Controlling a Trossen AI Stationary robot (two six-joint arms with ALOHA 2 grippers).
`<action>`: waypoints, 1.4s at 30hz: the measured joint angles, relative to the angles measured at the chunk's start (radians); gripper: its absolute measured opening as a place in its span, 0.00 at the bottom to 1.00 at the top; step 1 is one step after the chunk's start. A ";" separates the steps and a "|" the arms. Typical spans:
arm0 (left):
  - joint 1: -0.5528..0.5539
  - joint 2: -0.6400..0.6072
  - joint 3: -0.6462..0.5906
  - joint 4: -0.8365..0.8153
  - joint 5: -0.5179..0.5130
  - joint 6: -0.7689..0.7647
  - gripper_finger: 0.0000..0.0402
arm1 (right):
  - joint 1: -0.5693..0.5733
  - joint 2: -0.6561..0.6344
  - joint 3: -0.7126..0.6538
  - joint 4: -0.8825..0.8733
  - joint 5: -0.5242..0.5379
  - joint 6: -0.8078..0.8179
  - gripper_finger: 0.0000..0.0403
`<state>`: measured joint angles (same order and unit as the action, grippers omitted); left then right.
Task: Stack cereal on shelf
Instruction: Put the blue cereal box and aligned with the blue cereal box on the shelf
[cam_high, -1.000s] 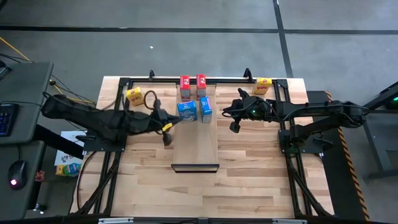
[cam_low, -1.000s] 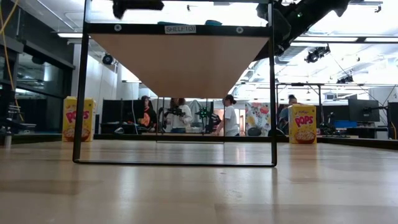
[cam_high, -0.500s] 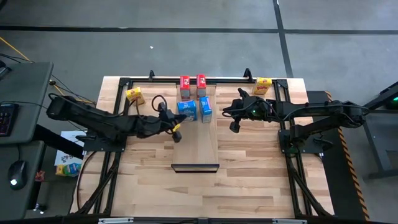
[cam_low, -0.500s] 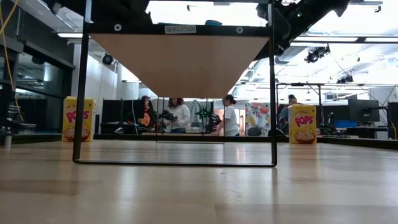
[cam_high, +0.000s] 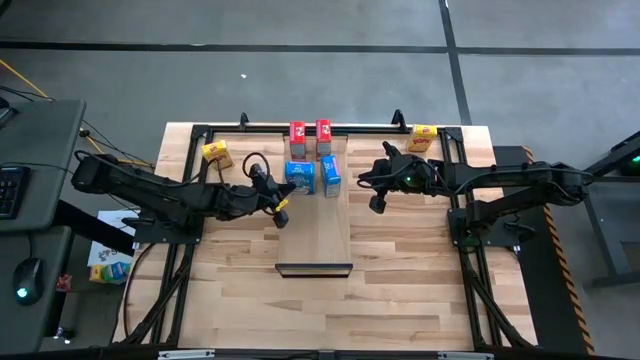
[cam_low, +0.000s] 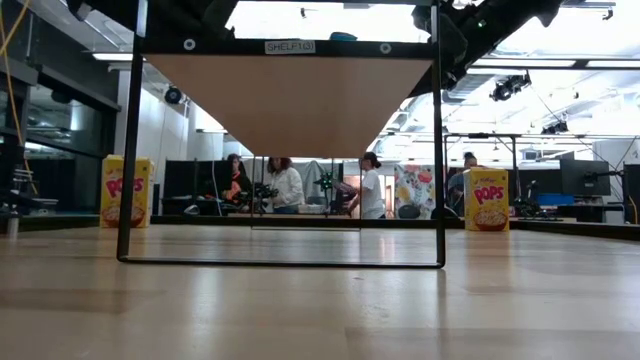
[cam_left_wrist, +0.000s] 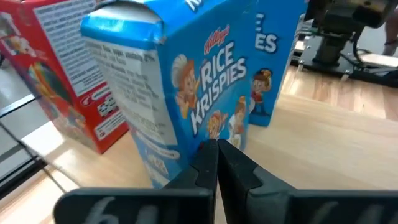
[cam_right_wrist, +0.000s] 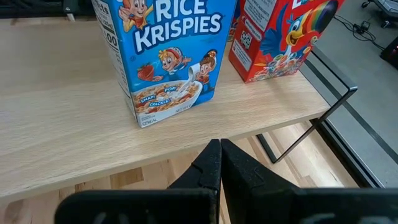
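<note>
Left gripper (cam_high: 281, 212) hovers over the left edge of the shelf (cam_high: 315, 235), jaws closed on nothing; its wrist view has the fingertips just short of the left blue cereal box (cam_left_wrist: 186, 93), not clearly touching; right gripper (cam_high: 377, 203) hovers off the shelf's right edge, jaws also closed and empty, facing the right blue cereal box (cam_right_wrist: 165, 53); both blue boxes stand upright side by side on the shelf's far half; two red cereal boxes (cam_high: 310, 133) stand upright just behind them at the far end; one yellow cereal box (cam_high: 215, 153) stands on the worktop (cam_high: 400, 280) well left of the shelf, the other yellow cereal box (cam_high: 423, 137) at the far right corner; near half of the shelf bare, dark lip at its near end; low view shows people in the room behind.
</note>
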<state>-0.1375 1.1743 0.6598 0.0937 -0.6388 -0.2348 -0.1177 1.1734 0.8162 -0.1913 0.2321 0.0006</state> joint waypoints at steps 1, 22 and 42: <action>0.000 -0.001 0.000 -0.005 -0.003 0.000 0.00 | 0.000 0.000 0.000 0.000 0.000 0.000 0.00; 0.064 0.014 0.000 -0.029 -0.191 -0.050 0.00 | 0.000 0.000 0.000 0.000 0.000 0.000 0.00; 0.172 0.159 0.001 0.135 -0.095 -0.014 0.00 | 0.000 0.000 0.000 0.000 0.000 0.000 0.00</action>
<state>0.0348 1.3330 0.6605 0.2288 -0.7334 -0.2487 -0.1177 1.1733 0.8162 -0.1909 0.2323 0.0006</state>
